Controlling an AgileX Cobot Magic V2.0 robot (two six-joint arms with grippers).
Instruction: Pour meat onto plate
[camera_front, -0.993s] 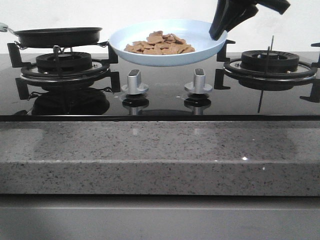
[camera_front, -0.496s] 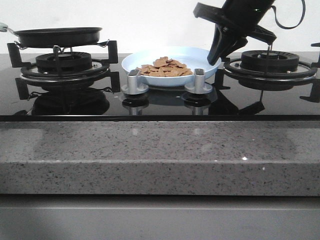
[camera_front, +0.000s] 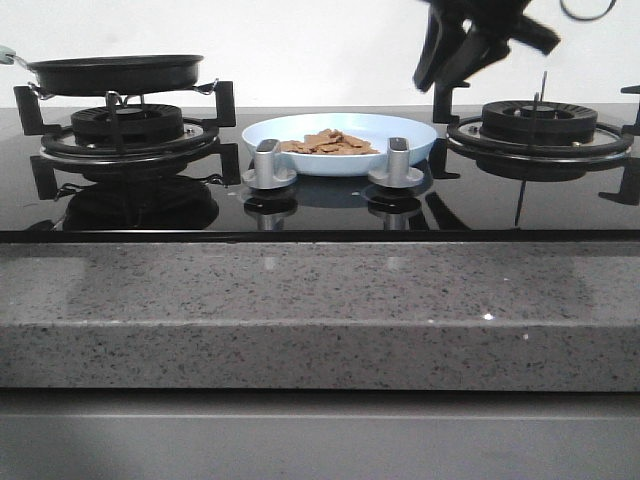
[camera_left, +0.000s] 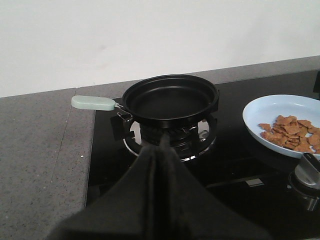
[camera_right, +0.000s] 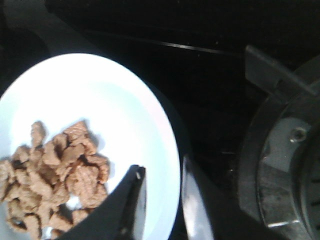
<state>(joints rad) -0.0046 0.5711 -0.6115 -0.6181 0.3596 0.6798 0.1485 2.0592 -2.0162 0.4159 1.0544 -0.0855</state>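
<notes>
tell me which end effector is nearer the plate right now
Right. The right end effector hangs just above the plate's right rim, empty. The left end effector sits back by the frying pan, off to the plate's left.

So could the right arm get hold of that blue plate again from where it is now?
Probably yes. The right pincer hangs open just above the plate, over its rim on the side of the right-hand burner, and nothing sits between them. The meat lies further in, away from that edge.
</notes>
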